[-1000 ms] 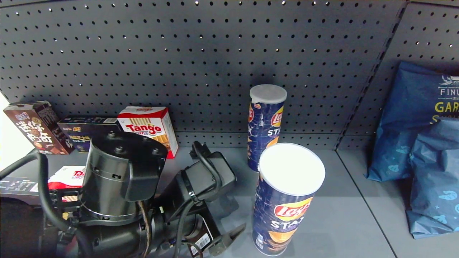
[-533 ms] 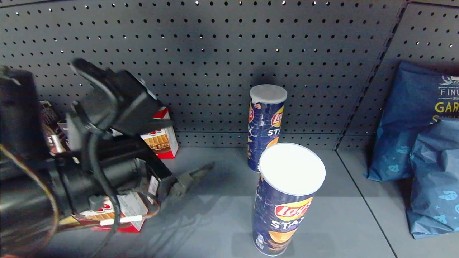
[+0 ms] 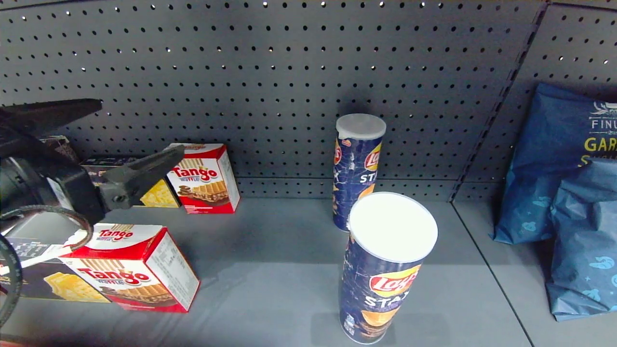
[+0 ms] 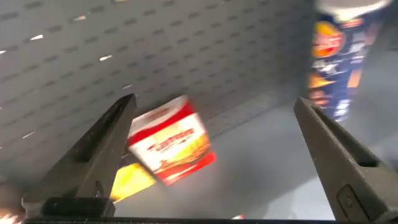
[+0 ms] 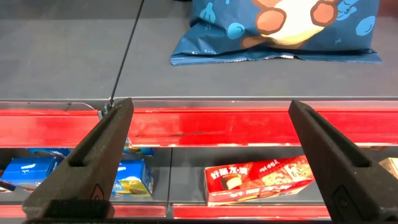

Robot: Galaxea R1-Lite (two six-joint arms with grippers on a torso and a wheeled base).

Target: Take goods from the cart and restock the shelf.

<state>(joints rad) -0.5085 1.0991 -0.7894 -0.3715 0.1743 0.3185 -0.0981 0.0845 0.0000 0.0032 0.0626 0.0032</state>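
A red and white wafer box [image 3: 130, 270] stands at the shelf's front left, and a second wafer box [image 3: 205, 178] stands farther back by the pegboard. My left gripper [image 3: 140, 127] hangs open and empty above the shelf's left end, apart from both boxes. The left wrist view looks between the open left gripper [image 4: 216, 102] at the back wafer box [image 4: 171, 146] and a chips can [image 4: 342, 56]. My right gripper [image 5: 210, 106] is open and empty in front of a red shelf rail [image 5: 211, 127].
Two tall chips cans [image 3: 359, 168] [image 3: 385, 270] stand mid-shelf, one behind the other. Blue snack bags [image 3: 569, 168] fill the right bay. Dark boxes [image 3: 149, 193] lie at the left. Bare shelf floor [image 3: 270, 260] lies between the boxes and the cans. Below the rail sit a red-brown box [image 5: 258, 180] and a blue box [image 5: 134, 177].
My left arm has swung left and upward, away from the shelf's front middle. That uncovered the front wafer box, which stands beside a dark box. The cans and bags have not moved.
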